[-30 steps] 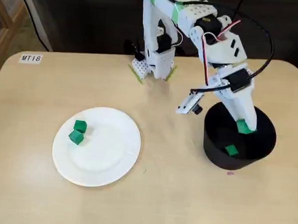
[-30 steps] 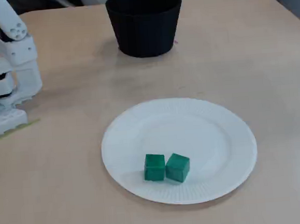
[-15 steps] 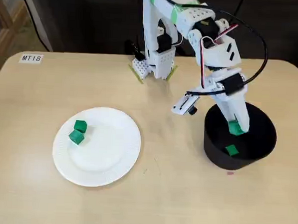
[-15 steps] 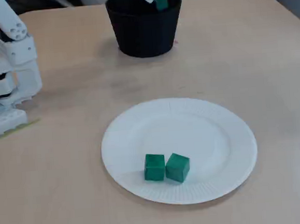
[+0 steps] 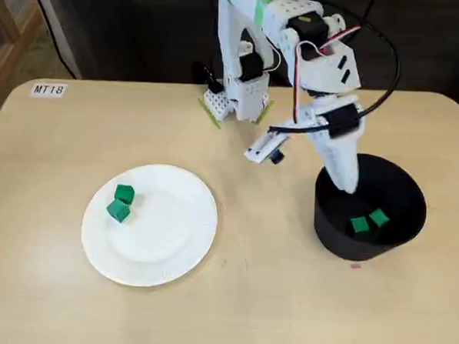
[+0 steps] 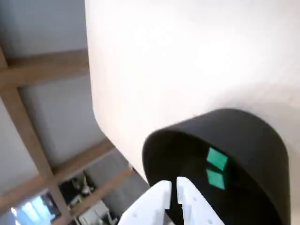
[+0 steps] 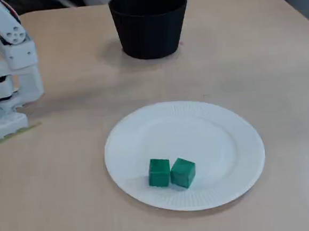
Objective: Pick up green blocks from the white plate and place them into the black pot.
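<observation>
Two green blocks (image 5: 124, 193) (image 5: 118, 210) lie side by side on the left part of the white plate (image 5: 165, 234); another fixed view shows this pair (image 7: 159, 172) (image 7: 182, 172) at the front of the plate (image 7: 210, 138). Two more green blocks (image 5: 359, 224) (image 5: 379, 218) rest inside the black pot (image 5: 330, 227). My gripper (image 5: 344, 182) hangs over the pot's left rim, fingers together and holding nothing. The wrist view shows its white fingertips (image 6: 161, 190) nearly touching above the pot (image 6: 253, 136), with both blocks (image 6: 217, 158) (image 6: 215, 178) on the bottom.
The arm's white base (image 5: 238, 88) stands at the back of the table, seen at the left edge (image 7: 10, 78) in another fixed view. A small label (image 5: 47, 89) marked MT18 sits at the back left. Bare tabletop lies between plate and pot.
The green block that was in the gripper has dropped into the pot beside the other one. The gripper has shifted left, toward the pot's rim.
</observation>
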Available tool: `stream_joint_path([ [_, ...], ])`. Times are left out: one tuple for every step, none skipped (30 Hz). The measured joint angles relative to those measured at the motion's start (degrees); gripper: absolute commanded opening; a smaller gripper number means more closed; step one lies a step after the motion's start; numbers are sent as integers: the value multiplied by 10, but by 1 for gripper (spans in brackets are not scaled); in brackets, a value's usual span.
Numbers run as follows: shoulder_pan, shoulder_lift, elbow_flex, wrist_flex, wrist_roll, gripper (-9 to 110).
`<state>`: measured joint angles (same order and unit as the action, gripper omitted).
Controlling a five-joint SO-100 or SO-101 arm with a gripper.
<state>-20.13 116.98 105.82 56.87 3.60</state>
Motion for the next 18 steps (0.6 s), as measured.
stream_joint_path([
  [31,1,-13,32,9,-2],
  [55,2,-20,54,21,-2],
  [84,4,-23,78,38,-2],
  [115,7,-24,100,57,-2],
  [148,10,-24,124,77,-2],
  [179,10,-24,145,99,-2],
  [212,10,-24,164,119,-2],
  [238,11,-24,185,142,-2],
  [265,10,-24,200,167,-2],
  [288,4,-25,212,185,-2],
  [309,-2,-25,227,210,-2],
  [329,-11,-25,237,233,-2],
  [346,-23,-25,249,254,-2],
  [363,-36,-25,263,279,-2],
  [379,-49,-25,268,297,-2],
  [394,-64,-27,276,314,-2],
  [407,-77,-31,286,333,-2],
  [419,-89,-32,293,352,-2],
])
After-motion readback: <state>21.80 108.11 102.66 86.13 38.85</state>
